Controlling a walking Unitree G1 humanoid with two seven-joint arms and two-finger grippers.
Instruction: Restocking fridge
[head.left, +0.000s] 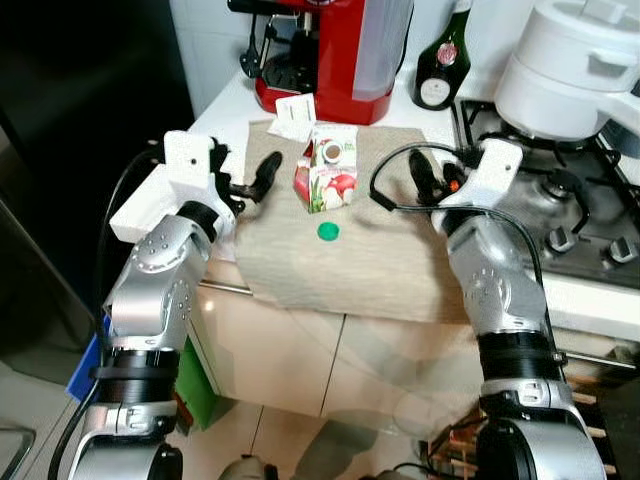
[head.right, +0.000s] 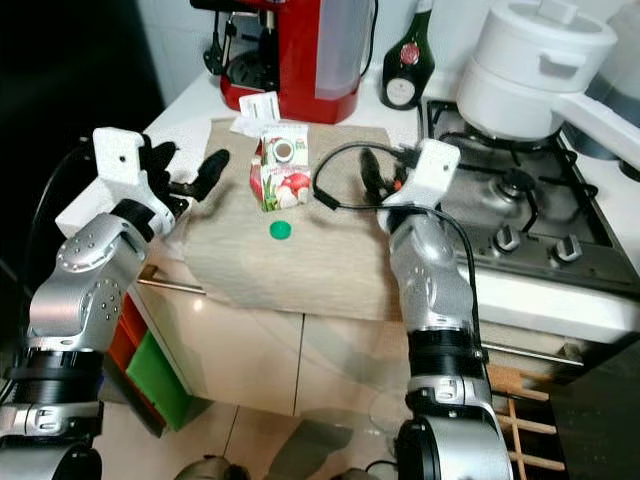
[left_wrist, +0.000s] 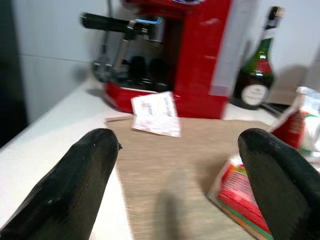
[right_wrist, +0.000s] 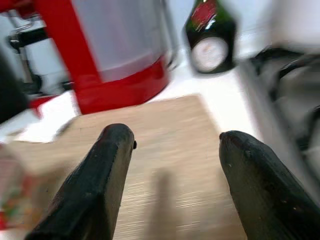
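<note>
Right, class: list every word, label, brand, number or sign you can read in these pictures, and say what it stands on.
No text can be read.
Small red, white and green drink carton: printed pictures, lettering too small.
White paper slip against the red coffee machine: grey print, blurred.
Dark green glass bottle: round pale label and red neck label, too blurred to read.
Round green plastic cap: no marking visible.

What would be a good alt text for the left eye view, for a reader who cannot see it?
A small carton with its green cap lying off beside it stands on a beige mat on a kitchen counter, between the robot's open left end effector and open right end effector. Behind stand a red coffee machine and a green bottle, with a stove to the right.
</note>
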